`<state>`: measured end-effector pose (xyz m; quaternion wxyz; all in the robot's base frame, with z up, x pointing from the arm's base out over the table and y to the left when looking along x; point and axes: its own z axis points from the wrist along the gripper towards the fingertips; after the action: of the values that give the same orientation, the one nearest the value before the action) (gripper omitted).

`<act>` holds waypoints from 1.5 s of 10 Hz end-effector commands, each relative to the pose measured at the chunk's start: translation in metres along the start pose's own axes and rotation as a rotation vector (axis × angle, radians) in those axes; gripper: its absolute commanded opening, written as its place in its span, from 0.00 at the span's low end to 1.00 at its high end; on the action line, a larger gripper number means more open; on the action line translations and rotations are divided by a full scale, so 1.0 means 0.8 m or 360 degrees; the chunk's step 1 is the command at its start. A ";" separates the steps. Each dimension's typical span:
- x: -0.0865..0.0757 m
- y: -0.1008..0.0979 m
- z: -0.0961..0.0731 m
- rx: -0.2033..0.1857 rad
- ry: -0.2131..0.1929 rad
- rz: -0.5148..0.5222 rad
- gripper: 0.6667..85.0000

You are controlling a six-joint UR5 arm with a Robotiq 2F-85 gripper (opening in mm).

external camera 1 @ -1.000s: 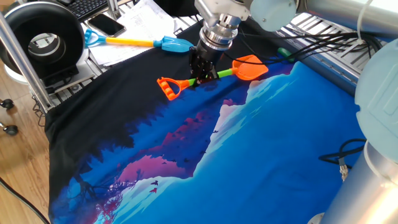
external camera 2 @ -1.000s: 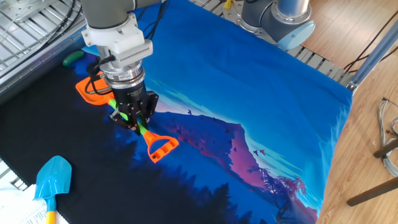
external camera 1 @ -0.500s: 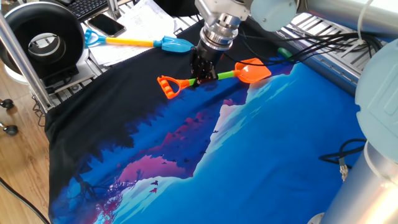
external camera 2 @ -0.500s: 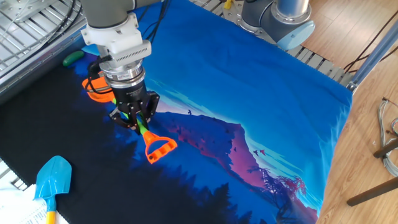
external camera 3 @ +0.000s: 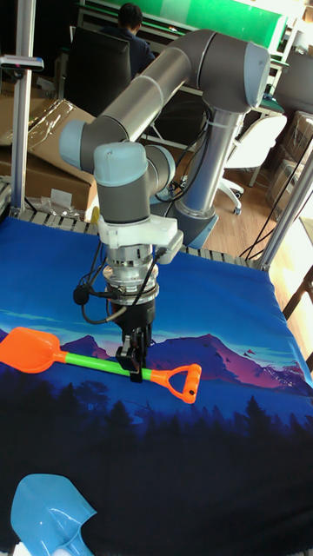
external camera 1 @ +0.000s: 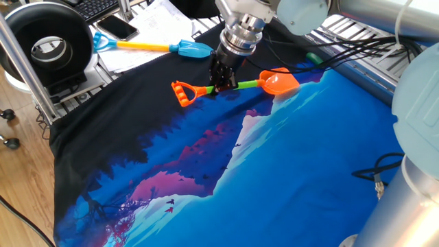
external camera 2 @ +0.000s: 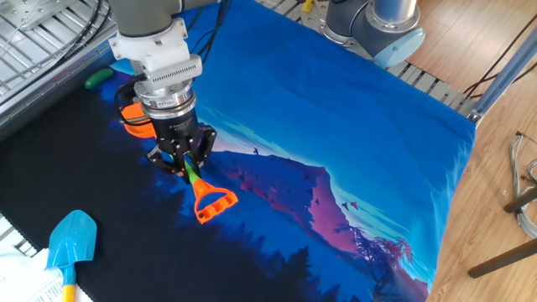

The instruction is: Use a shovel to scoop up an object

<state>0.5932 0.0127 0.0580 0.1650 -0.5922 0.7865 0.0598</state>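
The shovel lies low over the dark end of the printed cloth, with its orange blade [external camera 1: 278,81], lime-green shaft [external camera 1: 248,84] and orange D-handle [external camera 1: 182,92]. My gripper [external camera 1: 221,85] points down at a tilt and is shut on the shaft near the handle end. The other fixed view shows the gripper [external camera 2: 186,163] with the handle [external camera 2: 211,205] sticking out toward the camera and the blade [external camera 2: 132,116] partly hidden behind the wrist. The tall fixed view shows the gripper [external camera 3: 135,363] on the shaft, blade [external camera 3: 28,349] to the left. The object [external camera 1: 314,58], a small green lump [external camera 2: 98,78], lies beyond the blade near the cloth's edge.
A blue-bladed, yellow-shafted shovel [external camera 1: 185,48] lies on papers at the cloth's edge, and its blade [external camera 2: 72,240] shows near the bottom left of the other fixed view. Black cables [external camera 1: 357,46] run past the green lump. A phone [external camera 1: 116,27] and a black round device [external camera 1: 48,48] sit off the cloth.
The held shovel has turned slightly in the gripper's grasp: the blade swung a little away from the green lump and the handle swung the opposite way. The gripper stays shut on the shaft.
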 end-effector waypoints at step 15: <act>0.088 0.029 -0.026 -0.0096 0.0008 -0.0425 0.02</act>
<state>0.5522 -0.0388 0.0515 0.1470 -0.6992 0.6973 0.0567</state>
